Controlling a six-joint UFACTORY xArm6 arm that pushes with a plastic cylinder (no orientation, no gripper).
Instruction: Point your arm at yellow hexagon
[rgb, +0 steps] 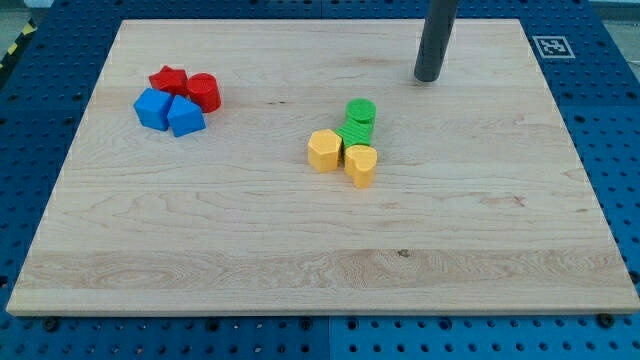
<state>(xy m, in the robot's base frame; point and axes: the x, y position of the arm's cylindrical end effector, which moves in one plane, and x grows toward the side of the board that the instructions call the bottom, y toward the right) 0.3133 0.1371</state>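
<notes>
The yellow hexagon (324, 150) lies near the board's middle. A yellow heart-shaped block (361, 164) touches its right side. Two green blocks stand just above them: a green cylinder (361, 112) and another green block (354, 133) below it. My tip (428, 77) is at the view's top, right of centre, above and to the right of the green and yellow cluster, well apart from the yellow hexagon.
At the view's upper left is a second cluster: a red star-like block (167, 80), a red cylinder (204, 92), a blue block (152, 108) and another blue block (185, 116). The wooden board (320, 270) lies on a blue pegboard table.
</notes>
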